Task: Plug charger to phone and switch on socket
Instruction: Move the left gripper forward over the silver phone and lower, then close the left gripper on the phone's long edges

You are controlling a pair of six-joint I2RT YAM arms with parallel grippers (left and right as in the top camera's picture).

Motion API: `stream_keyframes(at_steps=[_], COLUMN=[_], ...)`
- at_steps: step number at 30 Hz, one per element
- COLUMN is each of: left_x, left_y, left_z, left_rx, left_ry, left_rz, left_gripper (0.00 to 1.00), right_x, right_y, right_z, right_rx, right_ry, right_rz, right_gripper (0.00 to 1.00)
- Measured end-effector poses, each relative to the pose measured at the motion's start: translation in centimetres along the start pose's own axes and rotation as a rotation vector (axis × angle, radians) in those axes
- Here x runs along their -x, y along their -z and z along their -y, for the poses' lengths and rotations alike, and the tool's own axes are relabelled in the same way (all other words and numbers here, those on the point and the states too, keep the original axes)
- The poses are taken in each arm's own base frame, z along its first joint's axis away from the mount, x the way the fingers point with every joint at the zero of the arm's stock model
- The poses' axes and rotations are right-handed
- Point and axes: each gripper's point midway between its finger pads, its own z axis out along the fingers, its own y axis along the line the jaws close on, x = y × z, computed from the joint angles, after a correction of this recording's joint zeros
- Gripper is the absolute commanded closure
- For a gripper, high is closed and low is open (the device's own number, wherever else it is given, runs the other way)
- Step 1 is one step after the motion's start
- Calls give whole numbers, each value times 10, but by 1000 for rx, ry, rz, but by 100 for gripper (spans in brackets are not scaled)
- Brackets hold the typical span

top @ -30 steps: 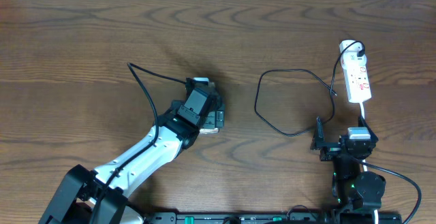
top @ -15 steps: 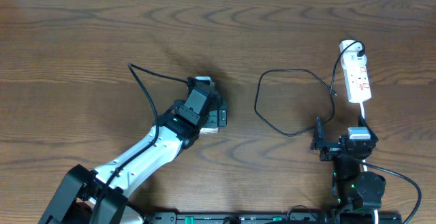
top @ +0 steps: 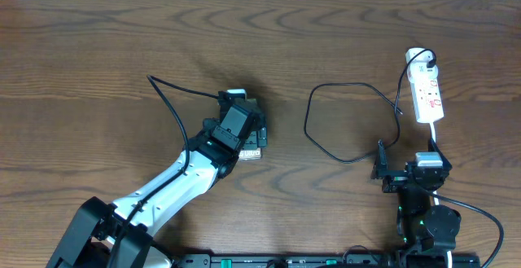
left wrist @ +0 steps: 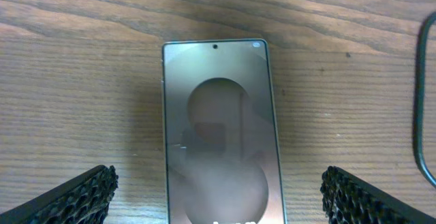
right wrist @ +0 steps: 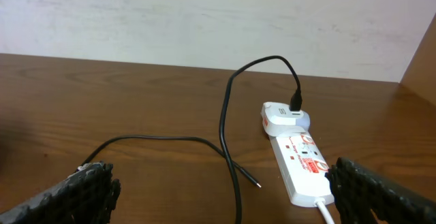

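Beneath the wide-spread left tool [left wrist: 221, 200], the phone [left wrist: 216, 122] flat on the table [left wrist: 82, 81], untouched.

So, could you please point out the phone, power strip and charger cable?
Dark rectangular phone [left wrist: 221, 132]: left wrist view, middle of its face.
White power strip [right wrist: 300, 161]: right wrist view, top of its body.
Thin black charger cable [right wrist: 222, 122]: right wrist view, upright stretch.

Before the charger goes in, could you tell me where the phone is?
The phone lies on the table, left of centre in the overhead view, under the left hand, with the charger looped to its right.
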Motion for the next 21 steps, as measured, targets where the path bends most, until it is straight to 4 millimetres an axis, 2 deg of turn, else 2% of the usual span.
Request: stream_keyframes(at_steps=[5, 21], left_x=[-1, -15], left_y=[-3, -43], left_z=[-3, -1], left_rx=[21, 38], left_ry=[-2, -6], left_rz=[2, -19], left_gripper=[2, 2], right_x=[0, 0], right_y=[0, 0], right_z=[0, 0], right_rx=[0, 0], right_ry=[0, 0], right_rz=[0, 0], right_gripper=[1, 1])
